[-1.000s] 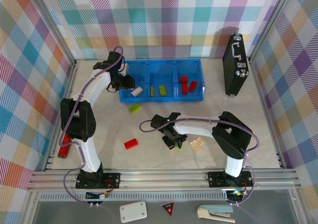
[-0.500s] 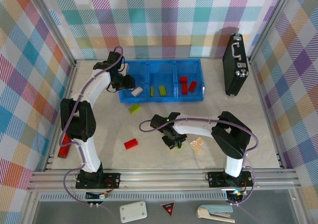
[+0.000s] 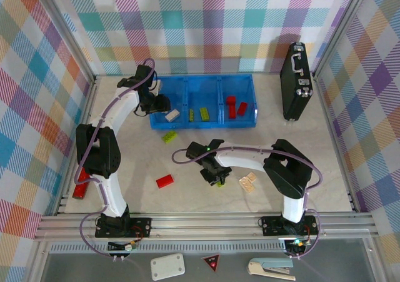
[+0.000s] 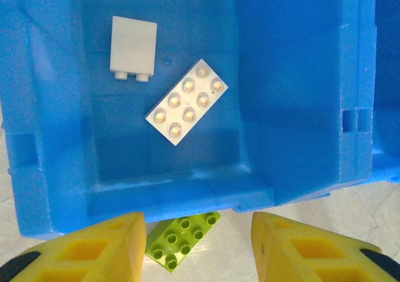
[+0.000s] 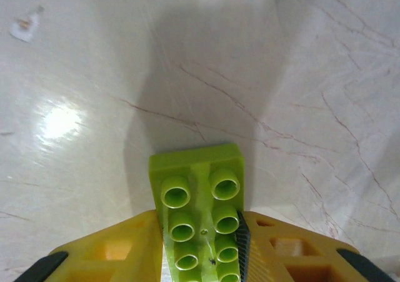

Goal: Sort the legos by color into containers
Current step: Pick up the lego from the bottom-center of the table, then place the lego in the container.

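Observation:
In the right wrist view my right gripper (image 5: pixel 200 235) is shut on a lime green lego (image 5: pixel 197 194), which sticks out forward over the pale table. Seen from above, that gripper (image 3: pixel 214 174) is at the table's middle front. My left gripper (image 3: pixel 164 104) hovers open and empty over the left container of the blue bin (image 3: pixel 250 122); its yellow fingers (image 4: pixel 81 251) frame a green lego (image 4: pixel 182 239) lying on the table outside the bin wall. Two beige legos (image 4: pixel 187 100) (image 4: pixel 132 47) lie in that compartment. Green legos (image 3: pixel 204 114) sit in the middle one, red legos (image 3: pixel 231 102) in the right one.
On the table lie a red lego (image 3: pixel 165 181) at the front left, two beige legos (image 3: pixel 248 181) right of my right gripper, and a red piece (image 3: pixel 80 191) by the left rail. A black case (image 3: pixel 295 82) stands at the back right.
My right gripper has closed on the green lego and shifted a little to the left. The left arm has not moved.

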`<state>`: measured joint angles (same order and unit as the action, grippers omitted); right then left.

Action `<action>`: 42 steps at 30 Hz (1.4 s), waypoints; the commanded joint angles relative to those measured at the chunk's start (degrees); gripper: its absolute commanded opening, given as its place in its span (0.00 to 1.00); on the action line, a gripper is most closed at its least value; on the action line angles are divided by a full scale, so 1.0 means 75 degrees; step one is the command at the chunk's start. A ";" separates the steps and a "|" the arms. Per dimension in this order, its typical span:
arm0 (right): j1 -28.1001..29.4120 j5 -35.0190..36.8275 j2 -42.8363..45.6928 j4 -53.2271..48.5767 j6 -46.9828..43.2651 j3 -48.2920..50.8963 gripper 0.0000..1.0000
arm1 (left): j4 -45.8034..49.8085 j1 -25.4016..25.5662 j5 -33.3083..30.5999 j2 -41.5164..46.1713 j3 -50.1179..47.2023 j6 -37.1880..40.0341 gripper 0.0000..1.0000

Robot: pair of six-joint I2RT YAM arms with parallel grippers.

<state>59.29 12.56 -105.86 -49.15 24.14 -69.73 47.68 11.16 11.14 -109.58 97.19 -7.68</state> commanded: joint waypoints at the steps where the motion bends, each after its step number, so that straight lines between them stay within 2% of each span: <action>1: -0.0061 -0.0116 -0.0069 -0.0154 -0.0031 -0.0303 0.35 | 0.0069 -0.0080 0.0132 0.0163 -0.0017 -0.0019 0.48; 11: -0.0410 -0.0140 0.0023 -0.0325 -0.0042 -0.0754 0.35 | 0.0088 -0.0080 0.0097 0.0138 0.0002 0.0010 0.48; 18: -0.0848 0.0076 -0.0123 -0.0660 -0.0398 -0.1660 0.35 | 0.0087 -0.0081 0.0121 0.0132 0.0003 0.0017 0.48; 29: -0.1939 0.0154 -0.0970 -0.1059 -0.1047 -0.4006 0.36 | 0.0135 -0.0081 0.0015 0.0208 0.0028 0.0078 0.48; 42: -0.2727 0.0425 -0.2909 -0.1097 -0.0828 -0.7016 0.33 | 0.0180 -0.0081 -0.0020 0.0281 0.0038 0.0134 0.48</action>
<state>39.62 14.55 -125.05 -55.72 17.91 -118.45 47.90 11.16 10.92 -109.58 97.19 -7.62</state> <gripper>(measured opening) 0.338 0.479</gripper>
